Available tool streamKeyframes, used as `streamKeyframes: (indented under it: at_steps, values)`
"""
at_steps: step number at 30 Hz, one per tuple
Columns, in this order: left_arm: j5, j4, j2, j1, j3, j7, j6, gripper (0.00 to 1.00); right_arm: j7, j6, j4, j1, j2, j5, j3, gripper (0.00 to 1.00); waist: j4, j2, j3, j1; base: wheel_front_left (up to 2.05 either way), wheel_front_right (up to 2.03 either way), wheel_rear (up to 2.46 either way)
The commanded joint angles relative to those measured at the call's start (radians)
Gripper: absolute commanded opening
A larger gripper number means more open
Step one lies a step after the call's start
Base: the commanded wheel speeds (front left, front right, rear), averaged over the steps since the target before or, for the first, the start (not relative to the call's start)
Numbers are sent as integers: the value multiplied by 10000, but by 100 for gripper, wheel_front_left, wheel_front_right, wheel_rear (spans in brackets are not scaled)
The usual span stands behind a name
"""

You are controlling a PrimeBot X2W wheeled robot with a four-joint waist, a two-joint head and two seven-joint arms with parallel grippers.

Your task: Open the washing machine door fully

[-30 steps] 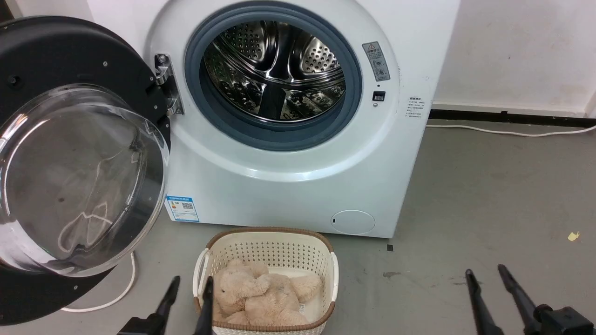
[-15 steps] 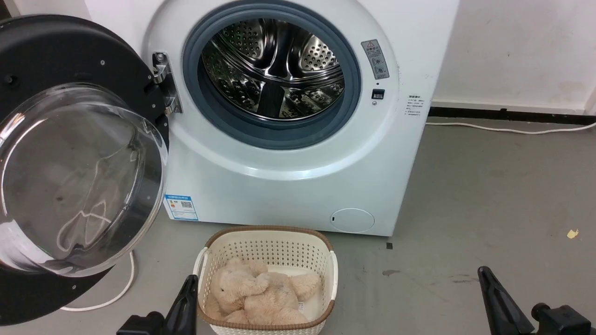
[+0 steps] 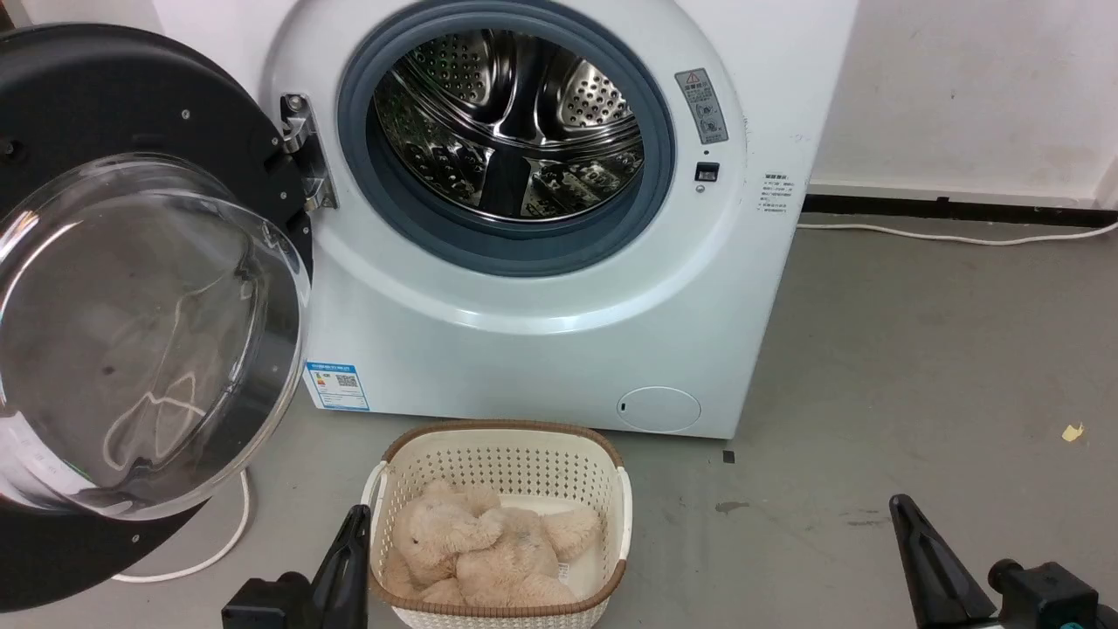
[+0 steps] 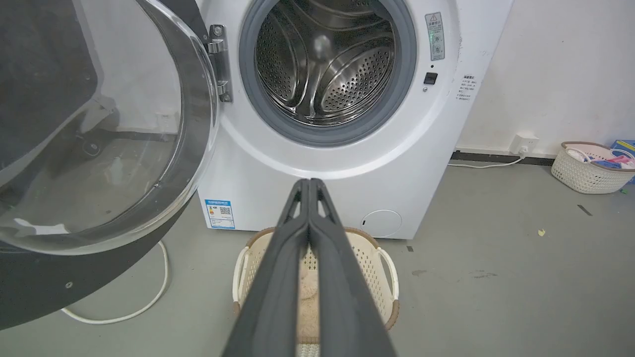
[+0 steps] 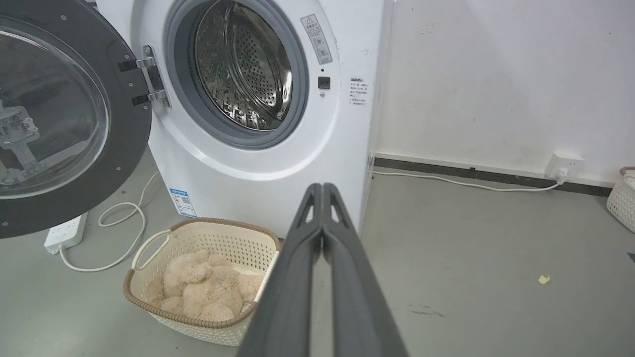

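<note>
While door (image 3: 131,332) hung wide open, L gripper (image 4: 309,183) & R gripper (image 5: 322,187) were each pressed together, holding nothing; blue sticker (image 3: 336,386) w/ QR code, text illegible.

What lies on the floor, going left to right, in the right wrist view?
White power strip → cream basket holding a plush toy → yellow scrap → second pale basket, cut off by the right edge.

washing machine (image 3: 524,349), front panel: grey warning sticker (image 3: 701,107) with triangle sign; blue label (image 3: 336,386) with qr code; small print block (image 3: 774,194). wording too small to read.
</note>
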Motion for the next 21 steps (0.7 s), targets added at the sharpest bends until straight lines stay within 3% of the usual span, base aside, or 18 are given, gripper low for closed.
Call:
streamKeyframes:
  at_steps: [1,21]
  values:
    - [107,19,-47,-140,82,26,-31,0,47,-2,26,-184,6,-86,25,0,-2,0,5,-1,0,0,0]
    - [615,108,-344,-402,475,293,-253,0,317,-4,66,-460,10,-211,124,0,-58,0,118,-1,0,0,0]
